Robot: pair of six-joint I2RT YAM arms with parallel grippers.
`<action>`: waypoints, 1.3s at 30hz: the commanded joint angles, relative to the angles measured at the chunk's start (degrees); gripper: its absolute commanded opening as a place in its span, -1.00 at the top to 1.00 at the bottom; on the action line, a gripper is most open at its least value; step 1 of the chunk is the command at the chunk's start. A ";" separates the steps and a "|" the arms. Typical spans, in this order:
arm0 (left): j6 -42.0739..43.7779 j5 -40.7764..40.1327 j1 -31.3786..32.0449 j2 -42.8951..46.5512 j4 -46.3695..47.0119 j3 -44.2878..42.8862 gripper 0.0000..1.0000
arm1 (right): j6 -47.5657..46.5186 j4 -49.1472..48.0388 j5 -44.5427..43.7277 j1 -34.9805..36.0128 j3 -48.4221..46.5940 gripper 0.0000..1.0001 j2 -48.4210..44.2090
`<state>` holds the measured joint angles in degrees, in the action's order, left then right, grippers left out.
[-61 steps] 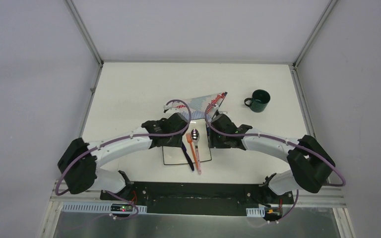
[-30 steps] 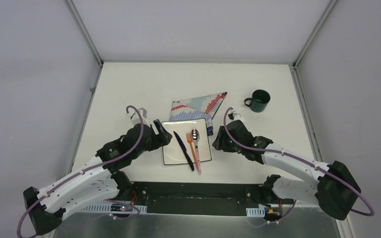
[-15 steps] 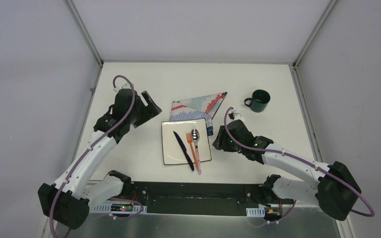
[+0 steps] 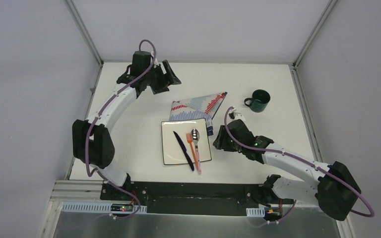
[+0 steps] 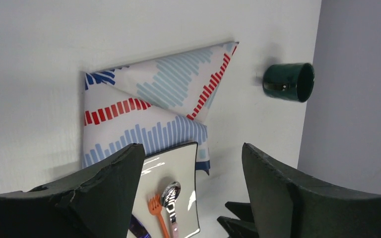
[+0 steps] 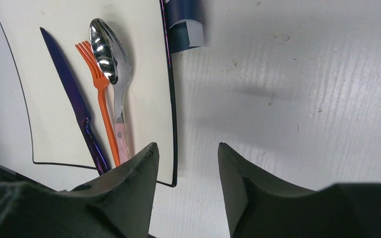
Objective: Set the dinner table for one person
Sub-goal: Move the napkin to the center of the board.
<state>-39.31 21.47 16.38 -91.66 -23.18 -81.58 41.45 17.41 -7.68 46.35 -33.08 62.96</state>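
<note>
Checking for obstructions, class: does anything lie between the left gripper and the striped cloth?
Nothing visible: only bare dinner table separates the open left gripper from the striped cloth. The white plate does overlap the cloth's near edge, though.

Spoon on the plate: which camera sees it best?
The right wrist view: the spoon is close and shiny there, beside the orange fork. The top external view shows it whole but tiny. The left wrist view shows it small, cut off at the bottom edge.

No readable text or labels
</note>
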 commanded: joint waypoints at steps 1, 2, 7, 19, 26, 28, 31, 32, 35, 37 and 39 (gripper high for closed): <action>0.95 8.09 -3.05 -0.53 3.76 0.09 -0.51 | -0.98 -0.76 -0.83 -0.52 -2.62 -0.01 -1.27; -0.11 9.37 -4.49 0.60 5.96 2.80 -0.53 | -0.98 -0.41 -0.83 -0.67 -2.73 -0.01 -1.47; -7.10 14.54 -12.65 7.98 15.63 19.11 -0.58 | -1.20 -0.11 -0.75 -1.66 -3.18 -0.02 -1.26; -6.28 13.65 -12.89 22.72 12.81 38.37 -0.60 | -0.88 -2.48 0.82 -2.40 -2.85 -0.02 1.74; -4.89 13.51 -12.93 27.55 12.91 48.54 -0.61 | -0.85 -4.41 1.00 -2.81 -1.91 -0.02 2.74; -5.56 14.35 -12.95 27.75 14.79 52.04 -0.61 | -0.85 -5.01 1.00 -2.95 -1.87 -0.02 3.62; -5.69 14.55 -12.85 28.22 16.37 55.33 -0.62 | -0.37 -5.96 2.08 -3.00 -1.88 -0.02 4.67; -5.68 14.60 -12.85 28.49 16.93 56.17 -0.62 | -0.32 -6.30 2.14 -2.94 -1.82 -0.02 4.85; -5.71 14.91 -12.70 29.89 18.15 58.30 -0.62 | -0.32 -6.87 1.98 -2.93 -1.70 -0.02 5.60; -5.72 14.87 -12.56 30.57 18.65 59.19 -0.63 | -0.33 -7.39 2.12 -3.03 -1.70 -0.02 6.32; -5.95 15.08 -12.08 30.95 19.33 59.87 -0.63 | -0.25 -8.07 2.38 -3.02 -1.53 -0.02 7.27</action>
<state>-45.45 35.14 3.42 -63.02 -8.91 -22.61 40.66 13.08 -6.07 43.57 -34.87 69.04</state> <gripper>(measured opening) 0.814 0.511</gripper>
